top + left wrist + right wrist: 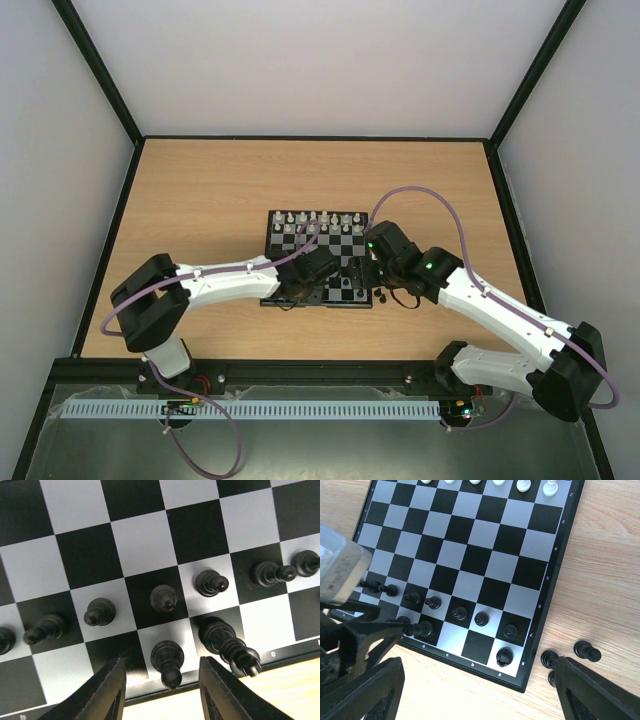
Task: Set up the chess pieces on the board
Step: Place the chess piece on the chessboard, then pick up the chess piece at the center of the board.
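The board (300,243) lies mid-table, white pieces (318,218) along its far rows. My left gripper (162,692) is open over the board's near edge, its fingers (107,690) on either side of a black piece (167,657) standing on a light back-row square, not touching it. A taller black piece (225,640) stands beside it, and a row of black pawns (163,598) beyond. My right gripper (480,695) is open and empty over the near right corner of the board (470,555), above a black rook (504,656).
Three loose black pieces (586,651) lie on the wood just right of the board's corner, by my right finger (600,695). The left arm's wrist (340,575) covers the board's near left part in the right wrist view. Pale walls border the table (200,190).
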Robot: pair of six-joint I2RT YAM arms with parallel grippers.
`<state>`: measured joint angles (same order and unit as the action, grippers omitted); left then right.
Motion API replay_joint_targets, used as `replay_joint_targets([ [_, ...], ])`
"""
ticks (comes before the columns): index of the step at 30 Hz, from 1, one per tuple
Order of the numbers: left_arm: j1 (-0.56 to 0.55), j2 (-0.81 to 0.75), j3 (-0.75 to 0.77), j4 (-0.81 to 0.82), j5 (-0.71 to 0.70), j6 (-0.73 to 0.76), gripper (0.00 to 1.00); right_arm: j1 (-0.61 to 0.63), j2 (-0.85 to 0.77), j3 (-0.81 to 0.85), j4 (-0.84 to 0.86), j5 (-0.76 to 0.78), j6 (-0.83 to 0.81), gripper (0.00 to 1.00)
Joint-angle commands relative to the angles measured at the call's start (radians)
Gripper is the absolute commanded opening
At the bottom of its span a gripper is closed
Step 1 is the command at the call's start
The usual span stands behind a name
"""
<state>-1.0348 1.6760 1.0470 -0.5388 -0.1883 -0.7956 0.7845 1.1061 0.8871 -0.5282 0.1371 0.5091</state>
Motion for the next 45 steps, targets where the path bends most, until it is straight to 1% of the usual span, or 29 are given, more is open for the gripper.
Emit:
replay_joint_targets([
  [1,-0.014,-0.085,0.039,-0.075,-0.042,-0.011,0.44,-0.004,-0.011,-0.003,-0.033,0.001,0.002,0.83],
  [4,-0.017,-0.147,0.058,-0.123,-0.073,-0.017,0.45,-0.004,-0.009,-0.002,-0.034,0.003,0.002,0.83],
  [7,-0.017,-0.227,0.071,-0.165,-0.12,-0.023,0.51,-0.005,-0.007,-0.002,-0.033,0.004,0.002,0.84],
  [11,-0.016,-0.372,0.046,-0.171,-0.192,-0.015,0.62,-0.004,0.005,0.004,-0.036,0.008,0.002,0.89],
  [13,-0.016,-0.44,0.019,-0.16,-0.224,-0.002,0.67,-0.004,0.014,0.008,-0.042,0.007,0.003,0.94],
  [14,-0.015,-0.472,0.005,-0.152,-0.24,0.003,0.68,-0.004,0.017,0.011,-0.043,0.002,0.002,0.99],
  [17,-0.013,-0.565,-0.046,-0.122,-0.269,0.017,0.74,-0.004,0.028,0.012,-0.041,-0.009,-0.003,0.99],
  [20,-0.005,-0.634,-0.084,-0.113,-0.287,0.021,0.85,-0.004,0.054,0.019,-0.055,0.007,0.008,0.99],
  [22,0.004,-0.671,-0.104,-0.105,-0.294,0.024,0.98,-0.005,0.07,0.021,-0.059,0.021,0.02,0.99],
  [28,0.047,-0.759,-0.17,-0.051,-0.27,0.05,1.0,-0.004,0.126,0.01,-0.063,0.049,0.101,1.0],
  [30,0.067,-0.776,-0.186,-0.035,-0.241,0.068,1.0,-0.004,0.129,-0.004,-0.057,0.066,0.132,0.94],
  [32,0.089,-0.785,-0.197,-0.023,-0.212,0.093,1.0,-0.004,0.124,-0.02,-0.053,0.08,0.168,0.82],
  [33,0.098,-0.788,-0.201,-0.02,-0.202,0.101,1.0,-0.004,0.121,-0.025,-0.055,0.092,0.184,0.78],
  [34,0.106,-0.79,-0.206,-0.017,-0.194,0.109,0.99,-0.004,0.115,-0.031,-0.056,0.104,0.196,0.77],
  [36,0.121,-0.797,-0.215,-0.014,-0.179,0.122,1.0,-0.004,0.105,-0.039,-0.063,0.142,0.222,0.67],
  [38,0.139,-0.803,-0.225,-0.008,-0.16,0.132,0.99,-0.009,0.096,-0.048,-0.063,0.161,0.238,0.61],
  [39,0.147,-0.806,-0.229,-0.004,-0.152,0.137,0.99,-0.016,0.094,-0.053,-0.061,0.162,0.244,0.57],
  [41,0.164,-0.813,-0.237,0.002,-0.138,0.147,1.0,-0.028,0.093,-0.064,-0.058,0.163,0.249,0.54],
  [45,0.187,-0.825,-0.26,0.015,-0.12,0.145,1.0,-0.045,0.08,-0.083,-0.059,0.172,0.252,0.54],
])
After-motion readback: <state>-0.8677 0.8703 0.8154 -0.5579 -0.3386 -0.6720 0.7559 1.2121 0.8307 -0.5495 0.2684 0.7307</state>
